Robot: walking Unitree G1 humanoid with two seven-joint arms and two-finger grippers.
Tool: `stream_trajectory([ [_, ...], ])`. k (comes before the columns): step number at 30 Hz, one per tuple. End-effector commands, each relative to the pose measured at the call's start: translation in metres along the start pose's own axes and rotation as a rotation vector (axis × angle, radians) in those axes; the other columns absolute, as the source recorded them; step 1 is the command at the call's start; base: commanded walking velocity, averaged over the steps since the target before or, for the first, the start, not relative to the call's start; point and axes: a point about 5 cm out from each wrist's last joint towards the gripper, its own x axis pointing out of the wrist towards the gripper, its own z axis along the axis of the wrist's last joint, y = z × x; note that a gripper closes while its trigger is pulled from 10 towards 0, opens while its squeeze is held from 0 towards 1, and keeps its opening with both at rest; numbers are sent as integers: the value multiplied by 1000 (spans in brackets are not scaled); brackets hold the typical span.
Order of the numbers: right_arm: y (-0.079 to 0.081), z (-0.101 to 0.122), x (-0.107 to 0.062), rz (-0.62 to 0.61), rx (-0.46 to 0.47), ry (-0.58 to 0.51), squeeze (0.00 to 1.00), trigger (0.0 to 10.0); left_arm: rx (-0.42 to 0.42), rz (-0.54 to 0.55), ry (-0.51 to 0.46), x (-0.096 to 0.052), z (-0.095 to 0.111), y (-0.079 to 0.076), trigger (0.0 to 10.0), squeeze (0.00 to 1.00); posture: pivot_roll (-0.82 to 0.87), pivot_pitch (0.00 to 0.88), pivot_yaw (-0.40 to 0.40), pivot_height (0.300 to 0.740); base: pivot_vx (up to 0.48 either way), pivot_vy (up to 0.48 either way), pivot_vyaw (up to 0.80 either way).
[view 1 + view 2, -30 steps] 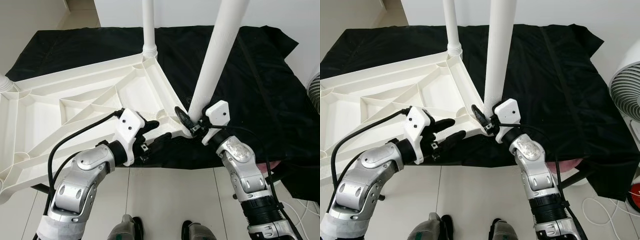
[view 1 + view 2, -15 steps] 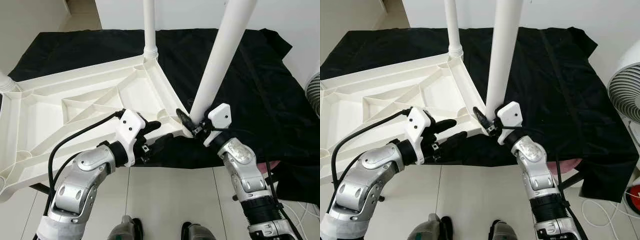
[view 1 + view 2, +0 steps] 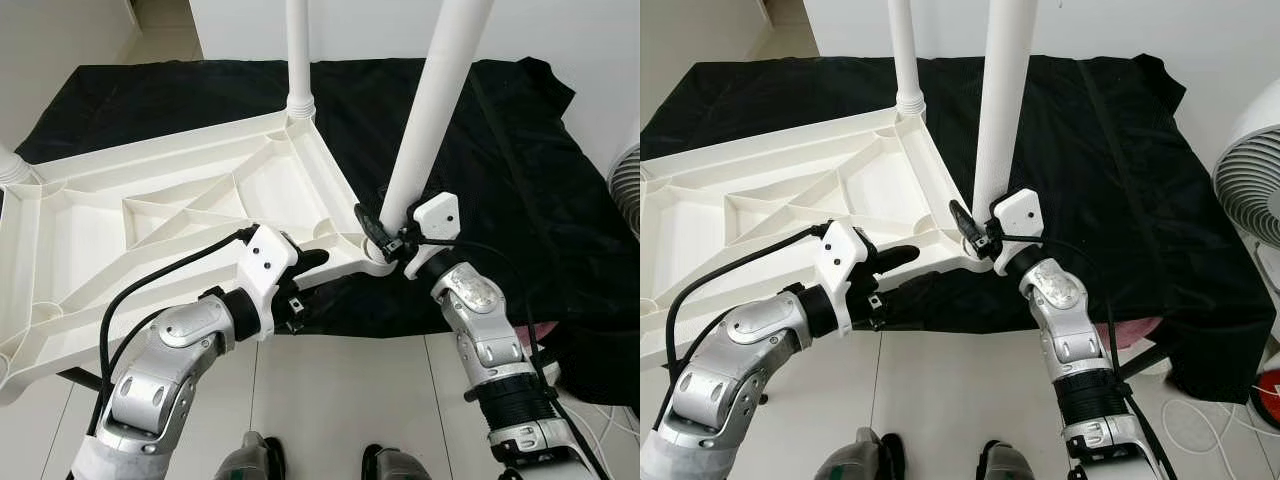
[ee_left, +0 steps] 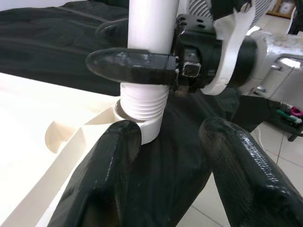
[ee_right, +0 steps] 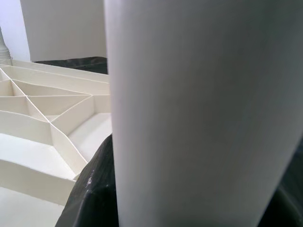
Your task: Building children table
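Note:
A white ribbed tabletop [image 3: 90, 215] lies upside down on a black cloth [image 3: 520, 150]. One white leg [image 3: 298, 60] stands fitted in its far corner. My right gripper [image 3: 385, 225] is shut on a second white leg [image 3: 430, 100], just above its threaded end [image 4: 142, 101]. That end rests in the near right corner socket [image 4: 144, 130], and the leg leans slightly to the right. My left gripper [image 3: 305, 282] is open at the near rim beside that socket. Its fingers [image 4: 102, 175] stop short of the socket's collar. In the right wrist view the leg [image 5: 189, 94] is pressed close.
The top of another leg [image 3: 10, 165] shows at the far left corner. A white fan [image 3: 1250, 170] stands on the floor to the right, with cables near it. Pale floor tiles and my feet [image 3: 265, 460] lie below the table's near edge.
The held leg has swung more upright and its base has moved onto the corner socket. My left gripper has shifted slightly right and back.

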Motion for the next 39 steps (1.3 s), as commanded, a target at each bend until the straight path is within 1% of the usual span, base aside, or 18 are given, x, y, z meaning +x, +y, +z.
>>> stream_trajectory([
  [1,5,-9,-1,32,6,34,0,10000,5,21,-5,-2,0,-1,10000,0,-20,122,65,740,0,0,0],
  [5,5,-10,0,37,3,31,0,10000,5,19,-5,-2,1,-2,10000,0,-18,123,71,740,0,0,0],
  [8,4,-16,-2,34,3,50,0,10000,4,17,-5,-2,1,-2,10000,0,-18,127,76,740,0,0,0],
  [16,3,-21,-3,29,16,57,0,10000,3,12,-1,-3,1,-2,10000,0,-15,132,86,740,0,0,0],
  [22,7,-21,-7,63,19,49,0,10000,5,10,1,-3,1,-3,10000,0,-15,132,86,740,0,0,0],
  [24,10,-23,-11,88,31,57,0,10000,3,10,2,-3,1,-3,10000,0,-16,133,85,740,0,0,0],
  [28,12,-24,-14,103,39,64,0,10000,2,10,2,-2,1,-3,10000,0,-16,133,85,740,0,0,0],
  [31,9,-23,-16,94,85,76,0,10000,1,9,0,-2,1,-3,10000,0,-18,134,82,740,0,0,0],
  [35,3,-25,-13,62,103,106,0,10000,1,7,-1,-2,1,-3,10000,0,-24,133,81,740,0,0,0],
  [37,-3,-28,-9,32,121,158,0,10000,3,6,-2,-1,1,-3,10000,0,-23,134,80,740,0,0,0],
  [39,-5,-29,-7,26,120,178,0,10000,3,6,-3,0,2,-3,10000,0,-23,138,79,740,0,0,0],
])
